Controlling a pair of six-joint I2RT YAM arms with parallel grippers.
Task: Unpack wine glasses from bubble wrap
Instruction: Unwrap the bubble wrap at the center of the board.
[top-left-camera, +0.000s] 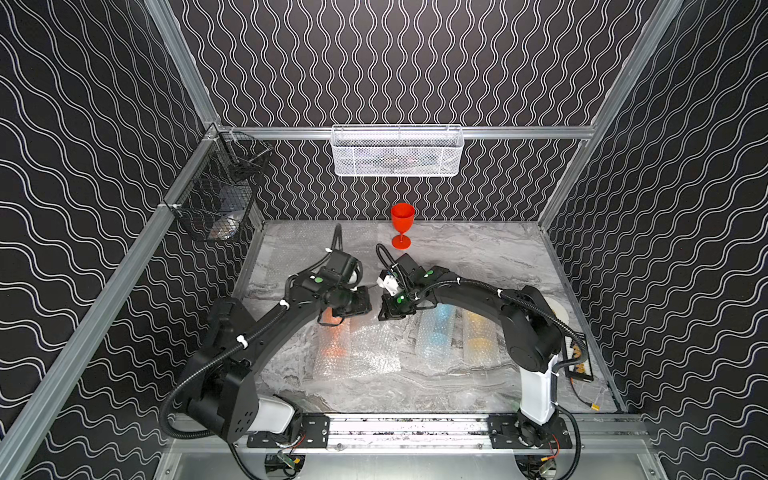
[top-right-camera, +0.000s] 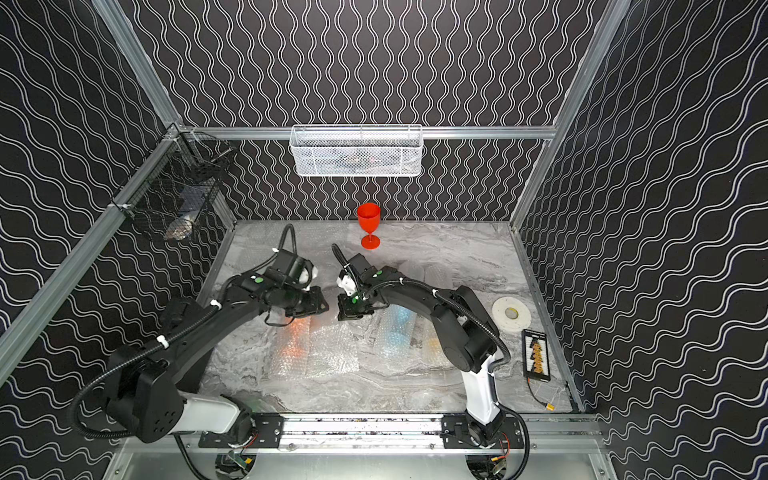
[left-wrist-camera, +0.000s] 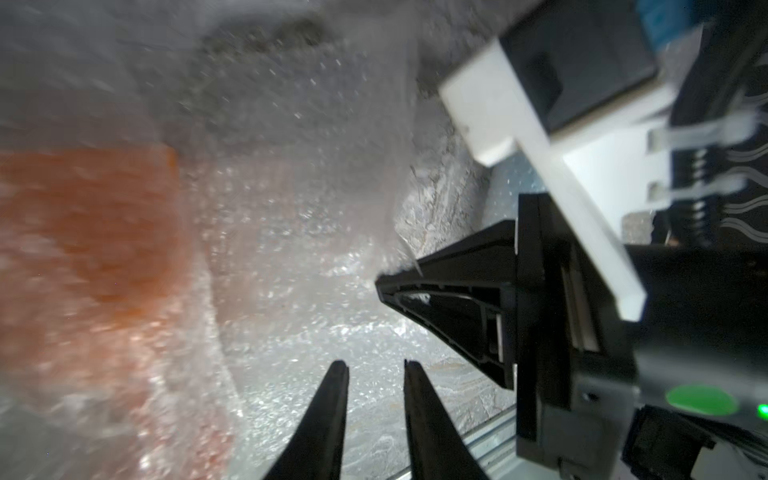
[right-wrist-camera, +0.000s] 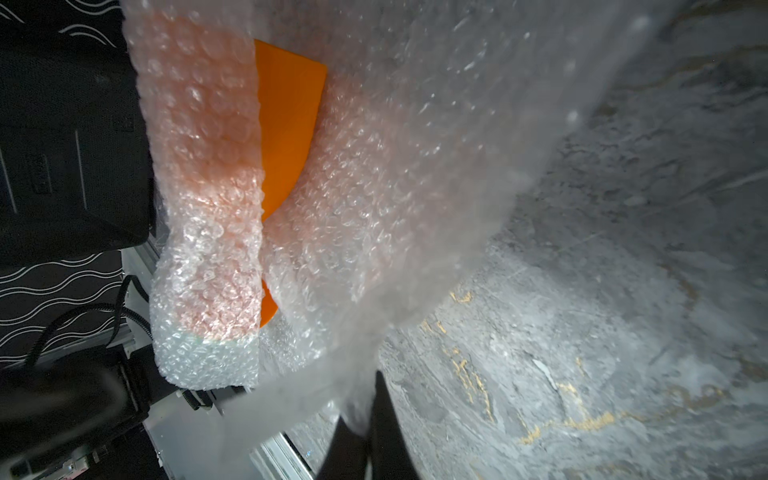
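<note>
Bubble wrap (right-wrist-camera: 374, 187), clear dimpled plastic, hangs part-opened around orange plastic stemmed goblet (right-wrist-camera: 286, 124), 9 o'clock on grey marbled worktop (top-left-camera: 457, 257). Right claw (left-wrist-camera: 381, 284) pinches its edge, exposing goblet; left claw (left-wrist-camera: 376, 364) narrowly parted, empty.

red goblet (top-left-camera: 402, 226) upright (bare); orange (top-left-camera: 333, 348), blue (top-left-camera: 437, 330), yellow (top-left-camera: 480, 343) lie in wrap (top-left-camera: 374, 358)

Free tabletop (top-left-camera: 511, 249) right of red goblet (top-left-camera: 402, 226)

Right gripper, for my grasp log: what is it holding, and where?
The bubble wrap around the orange goblet, pinched by its loose edge between shut fingers.
</note>
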